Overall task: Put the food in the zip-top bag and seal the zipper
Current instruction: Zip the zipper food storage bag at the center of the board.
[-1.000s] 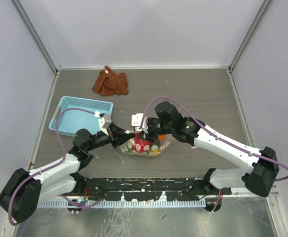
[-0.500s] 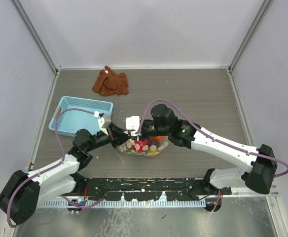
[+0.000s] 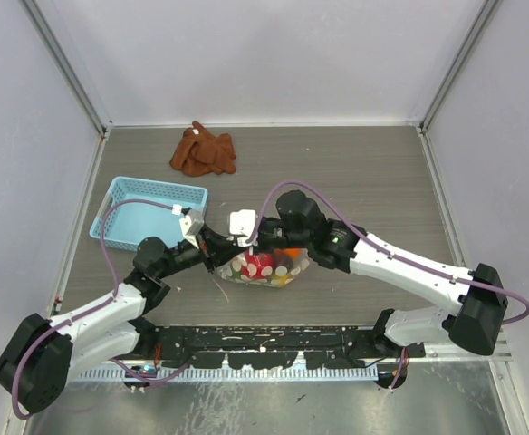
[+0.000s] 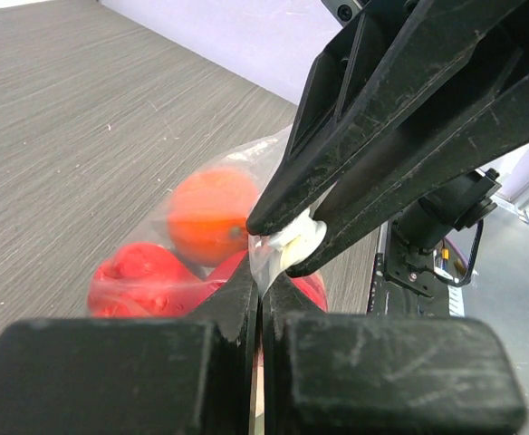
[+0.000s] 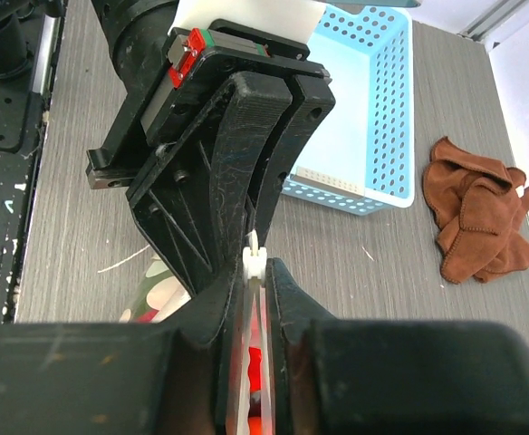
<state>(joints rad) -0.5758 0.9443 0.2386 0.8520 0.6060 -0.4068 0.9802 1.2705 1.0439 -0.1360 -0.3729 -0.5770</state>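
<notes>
My left claw (image 4: 260,299) was clenched on the mouth edge of the one zip-top bag (image 3: 266,270) and my right claw (image 5: 255,272) on its zipper (image 4: 293,248), tips almost meeting. The food (image 4: 208,213) lay inside, on the counter (image 3: 364,172). Beyond sat one basket (image 3: 147,214), then one cloth (image 3: 204,151). Since a second before, my right claw had slid leftward.

The grey wood-grain table (image 3: 373,172) carries 3 things. A blue basket (image 3: 156,186) sits left, a brown cloth (image 3: 203,151) farther back, the bag (image 3: 266,270) mid-front.
</notes>
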